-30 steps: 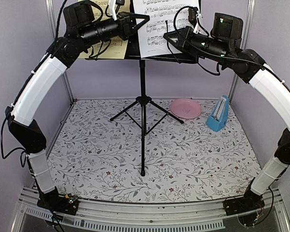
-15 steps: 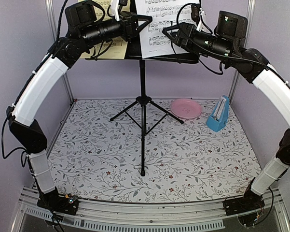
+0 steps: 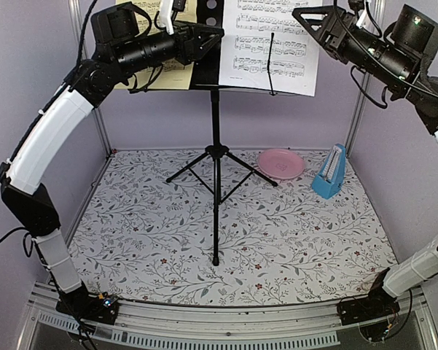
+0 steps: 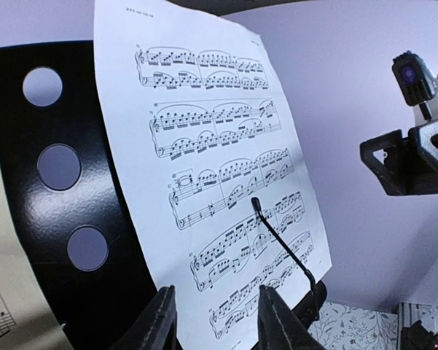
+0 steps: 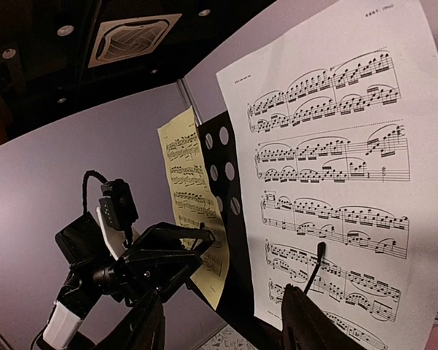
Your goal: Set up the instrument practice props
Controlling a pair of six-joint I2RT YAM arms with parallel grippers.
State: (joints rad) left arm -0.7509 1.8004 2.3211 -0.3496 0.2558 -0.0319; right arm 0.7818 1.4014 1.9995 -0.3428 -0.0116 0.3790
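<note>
- Black perforated-metal music stand (image 3: 216,182) upright on its tripod, all three feet planted on the floral tablecloth (image 3: 291,255).
- White sheet (image 3: 273,40) of printed music leaning on the right half of the stand's desk and overhanging its right edge, with a thin black wire page holder (image 3: 271,65) lying across its lower part from the stand's ledge.
- Pale-yellow sheet (image 3: 176,76) of printed music on the left half of the stand's desk, partly hidden behind the left arm in the top view.
- Small blue pyramid-shaped metronome (image 3: 330,173) upright on the cloth, well to the right of the stand's tripod.
- Pink round plate (image 3: 280,163) just right of the stand's rear right foot, on the metronome's side.
- Left gripper (image 3: 213,38) raised in front of the stand's desk near its middle, fingers (image 4: 277,321) spread apart and clamped on nothing; white sheet's lower edge showing between them in the wrist view, contact with it impossible to tell.
- Right gripper (image 3: 302,16) raised to the right of the stand's desk, apart from the white sheet, fingers (image 5: 313,321) likewise spread.
</note>
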